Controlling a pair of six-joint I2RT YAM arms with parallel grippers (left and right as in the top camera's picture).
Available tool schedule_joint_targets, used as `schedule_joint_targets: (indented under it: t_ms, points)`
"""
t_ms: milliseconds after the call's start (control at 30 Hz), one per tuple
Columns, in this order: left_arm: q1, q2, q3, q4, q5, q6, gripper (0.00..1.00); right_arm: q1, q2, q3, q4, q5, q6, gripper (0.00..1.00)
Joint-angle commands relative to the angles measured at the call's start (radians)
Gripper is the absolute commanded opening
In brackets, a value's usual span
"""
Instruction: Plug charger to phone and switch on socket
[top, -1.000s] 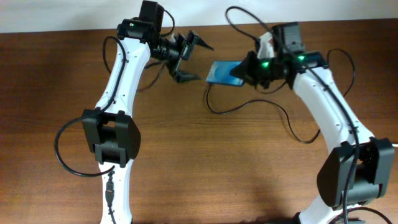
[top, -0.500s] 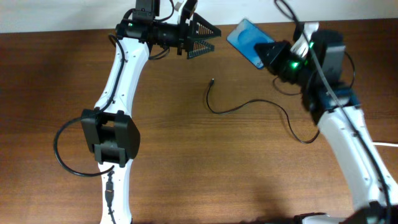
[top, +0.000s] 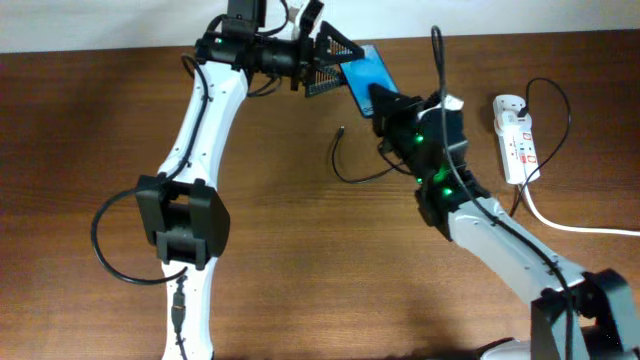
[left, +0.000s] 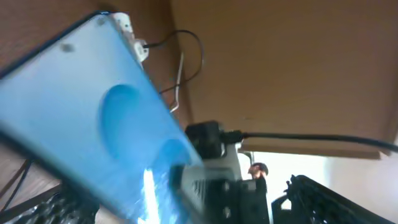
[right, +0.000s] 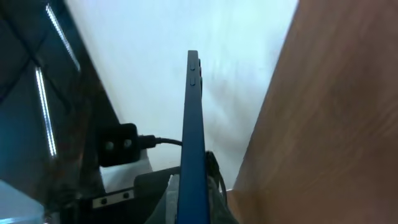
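My right tool was closed on one end of the phone and appeared to hold it clear of the table near the far edge. My left tool stood just beside the phone, jaws wide and empty. The charger lay slack on the table below with its plug end free. The socket sat well apart to the right.

Judgement: the phone is rigid, smooth and liable to slip, so grip across its long edges, clear of the port. The cable is limp and is best taken just behind the plug.

The right wrist view showed the phone edge-on with its side buttons. The left wrist view showed the blue screen face. Neither wrist view showed the plug clearly; overhead did.
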Motion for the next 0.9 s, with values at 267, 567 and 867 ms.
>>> schedule_joint_targets:
  t_ms: [267,567,867]
  points:
    - [-0.032,-0.010,0.019,0.045,-0.191,-0.261,0.71,0.049,0.022,0.004,0.063,0.068,0.117,0.04]
    - [-0.062,-0.010,0.019,0.092,-0.194,-0.289,0.68,0.081,0.022,0.004,0.082,0.030,0.121,0.04]
    - [-0.062,-0.010,0.019,0.092,-0.195,-0.289,0.68,0.100,0.022,0.004,0.082,0.030,0.120,0.04]
